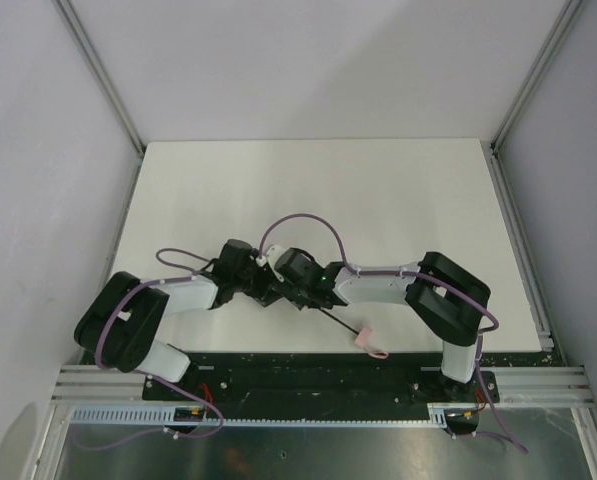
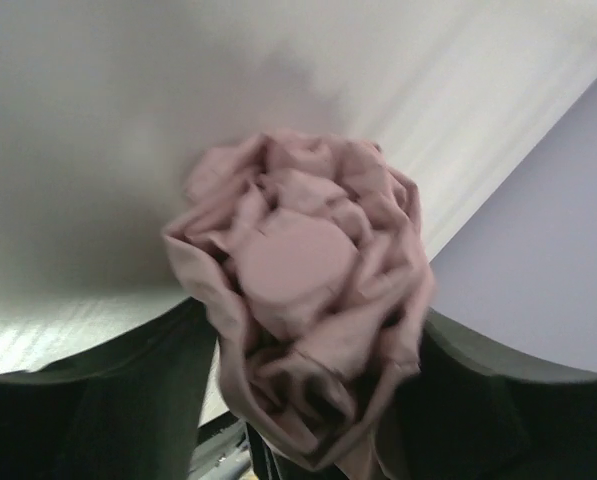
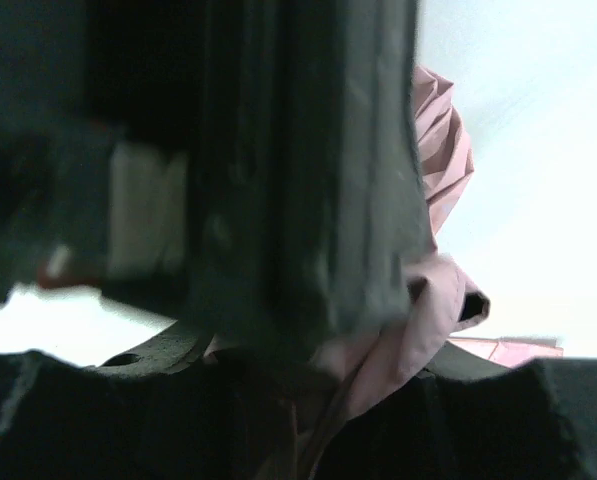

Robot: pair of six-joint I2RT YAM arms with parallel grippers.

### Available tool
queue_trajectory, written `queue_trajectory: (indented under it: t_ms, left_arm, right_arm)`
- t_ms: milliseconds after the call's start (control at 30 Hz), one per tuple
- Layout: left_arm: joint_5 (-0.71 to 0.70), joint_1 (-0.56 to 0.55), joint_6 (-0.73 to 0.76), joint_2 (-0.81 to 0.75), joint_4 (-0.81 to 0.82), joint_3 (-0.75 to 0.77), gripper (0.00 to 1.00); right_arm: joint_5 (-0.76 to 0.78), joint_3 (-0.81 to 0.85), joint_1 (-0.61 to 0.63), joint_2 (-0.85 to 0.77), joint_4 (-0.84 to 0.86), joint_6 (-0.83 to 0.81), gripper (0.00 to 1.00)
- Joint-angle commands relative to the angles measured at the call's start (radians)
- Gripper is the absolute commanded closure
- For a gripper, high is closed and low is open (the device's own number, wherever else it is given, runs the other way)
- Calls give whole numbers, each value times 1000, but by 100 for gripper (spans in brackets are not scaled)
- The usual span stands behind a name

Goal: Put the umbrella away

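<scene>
The umbrella's pale pink canopy point(image 2: 308, 290) is bunched up and fills the left wrist view end-on, between the dark fingers point(image 2: 108, 410) of my left gripper point(image 2: 308, 400). In the top view both grippers meet over it at the table's near middle: my left gripper point(image 1: 261, 285) and my right gripper point(image 1: 296, 290). The canopy is hidden under them. The thin black shaft point(image 1: 340, 322) runs out toward the near right and ends at the small pink handle point(image 1: 369, 342). In the right wrist view pink fabric point(image 3: 446, 170) sits in my right gripper point(image 3: 328, 400). The left gripper's body blocks most of that view.
The white table point(image 1: 378, 190) stretches behind the arms, with metal frame rails along both sides. The handle lies close to the table's near edge, by the black base rail point(image 1: 308, 375). Purple cables loop over both arms.
</scene>
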Motion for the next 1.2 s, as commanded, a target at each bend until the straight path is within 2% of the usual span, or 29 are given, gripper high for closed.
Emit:
queue_trajectory:
  t_ms: [0,67,133,233,300,433,500,633,700,733,767,900,933,1067,1167]
  left_arm:
    - [-37,-20,19,26,-183,-22,17]
    - [-38,-20,24,42,-184,-12,8]
    - [-40,-20,29,64,-185,-2,5]
    - [-44,-20,34,109,-184,16,4]
    - [-55,-20,52,137,-183,37,8]
    - [-80,-20,87,152,-175,73,26]
    - [-86,-20,101,140,-159,75,40]
    - [-85,-20,114,83,-84,46,80]
    - [-84,-20,122,58,-69,41,90]
    - [-83,-20,127,47,-64,40,95]
    - [-82,-20,130,37,-61,39,97]
    - [-80,-20,138,-12,-44,38,100]
    - [-81,-20,145,-26,-39,40,100]
    - [-79,-19,174,-75,-20,66,100]
    - [-74,-19,186,-104,-4,83,100]
  right_arm:
    - [53,11,-10,-17,87,-53,100]
    - [46,-4,-3,-41,114,-70,100]
    - [36,-20,2,-68,135,-79,100]
    - [4,-35,10,-114,154,-88,100]
    - [-23,-48,17,-145,158,-99,100]
    - [-67,-75,22,-190,193,-109,100]
    - [-71,-82,24,-204,196,-108,100]
    - [-59,-85,23,-219,183,-105,100]
    - [-48,-88,22,-226,178,-97,98]
    - [-43,-90,22,-230,176,-92,91]
    - [-36,-90,22,-234,175,-81,80]
    - [48,-89,33,-287,114,30,33]
    - [52,-86,34,-307,92,77,26]
    - [-2,-80,16,-412,3,255,5]
    - [-39,-79,-5,-496,-46,343,1]
